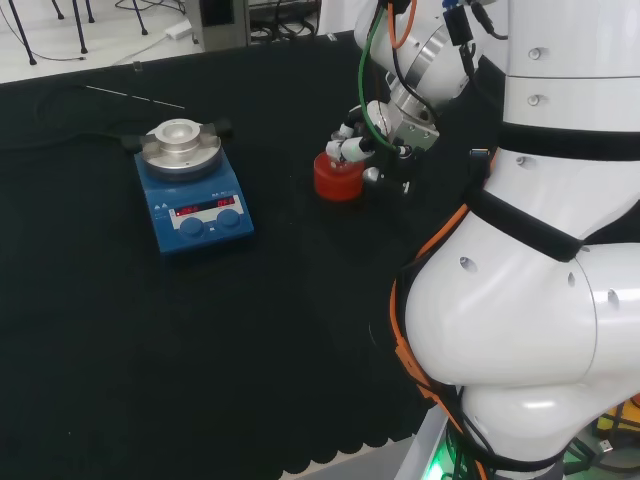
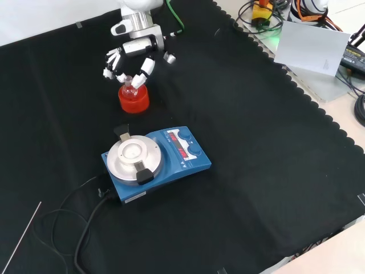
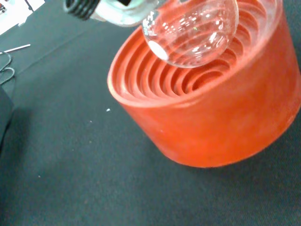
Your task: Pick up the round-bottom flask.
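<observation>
One round-bottom flask, neck up, over red stand

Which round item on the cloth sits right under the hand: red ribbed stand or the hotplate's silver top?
The red ribbed ring stand, under the clear round-bottom flask, beneath the hand. The blue hotplate's silver round top stands apart.

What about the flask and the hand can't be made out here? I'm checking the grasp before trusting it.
- Flask neck: cut off by the wrist view's edge; in the front view it is too small to make out among the fingers.
- Contact between the hand and the glass: in the head view the flask is lost against the red stand.
- Whether the flask rests in the stand or is lifted off it: unclear.
</observation>
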